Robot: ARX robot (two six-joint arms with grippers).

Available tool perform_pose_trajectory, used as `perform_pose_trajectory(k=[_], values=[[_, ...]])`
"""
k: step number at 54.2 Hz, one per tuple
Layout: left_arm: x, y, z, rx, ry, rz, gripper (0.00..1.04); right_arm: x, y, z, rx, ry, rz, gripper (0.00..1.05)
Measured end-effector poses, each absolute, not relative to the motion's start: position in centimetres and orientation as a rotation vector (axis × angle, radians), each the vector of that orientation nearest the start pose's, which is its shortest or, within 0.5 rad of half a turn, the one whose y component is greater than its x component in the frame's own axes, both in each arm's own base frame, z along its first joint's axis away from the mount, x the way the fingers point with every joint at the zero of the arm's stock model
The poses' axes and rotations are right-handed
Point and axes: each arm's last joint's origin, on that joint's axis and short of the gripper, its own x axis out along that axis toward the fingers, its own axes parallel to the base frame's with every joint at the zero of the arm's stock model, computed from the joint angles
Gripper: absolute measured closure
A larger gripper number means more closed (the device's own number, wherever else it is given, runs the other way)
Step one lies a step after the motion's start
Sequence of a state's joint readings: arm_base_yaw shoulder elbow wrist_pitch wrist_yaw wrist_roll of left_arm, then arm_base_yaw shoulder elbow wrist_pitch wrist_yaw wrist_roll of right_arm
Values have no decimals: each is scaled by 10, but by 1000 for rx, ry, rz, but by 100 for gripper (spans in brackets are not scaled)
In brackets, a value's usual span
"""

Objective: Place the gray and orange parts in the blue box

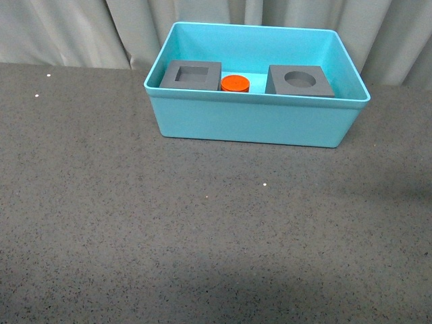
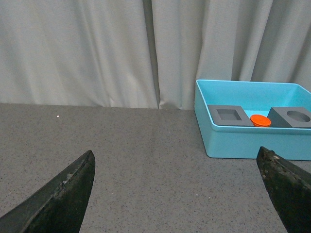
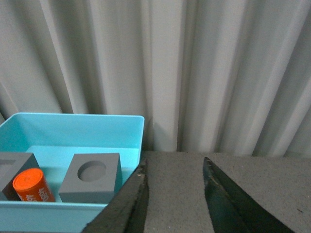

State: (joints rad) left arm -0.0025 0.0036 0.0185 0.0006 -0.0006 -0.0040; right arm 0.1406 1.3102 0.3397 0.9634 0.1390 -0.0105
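Dark speckled tabletop (image 1: pixel 202 236) fills the foreground of the front view, with neither arm in sight there. Beyond it stands the blue box (image 1: pixel 256 121), backed by a pale curtain (image 2: pixel 97 48).

From the left gripper (image 2: pixel 184 194), whose fingers are spread wide with nothing between them, the box sits ahead and off to one side, well apart. The right gripper (image 3: pixel 175 194) has a narrower gap between its fingers, also empty, and the box lies near it, just off one finger.

Inside the box, the gray cube with the round recess (image 1: pixel 301 81) and the gray cube with the square recess (image 1: pixel 192 75) rest at opposite ends, with the orange cylinder (image 1: pixel 235 84) between them, closer to the square-recess cube. All three parts look placed, so the task seems finished.

Hidden: the box's front wall covers the parts' lower halves, and the cylinder's print is too small to read
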Motion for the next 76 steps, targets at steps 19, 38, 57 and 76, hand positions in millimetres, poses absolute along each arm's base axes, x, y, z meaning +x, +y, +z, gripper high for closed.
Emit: perform_pose_trajectory(k=[19, 38, 57, 76], values=[[97, 0, 170, -4, -15, -2, 7, 184, 12, 175, -9, 15, 2, 104], [97, 0, 170, -4, -15, -2, 7, 152, 0, 162, -5, 17, -1, 104], [97, 0, 170, -4, -15, -2, 7, 130, 0, 166, -4, 1, 1, 104], [97, 0, 170, -4, -15, -2, 7, 119, 0, 168, -4, -7, 1, 104]])
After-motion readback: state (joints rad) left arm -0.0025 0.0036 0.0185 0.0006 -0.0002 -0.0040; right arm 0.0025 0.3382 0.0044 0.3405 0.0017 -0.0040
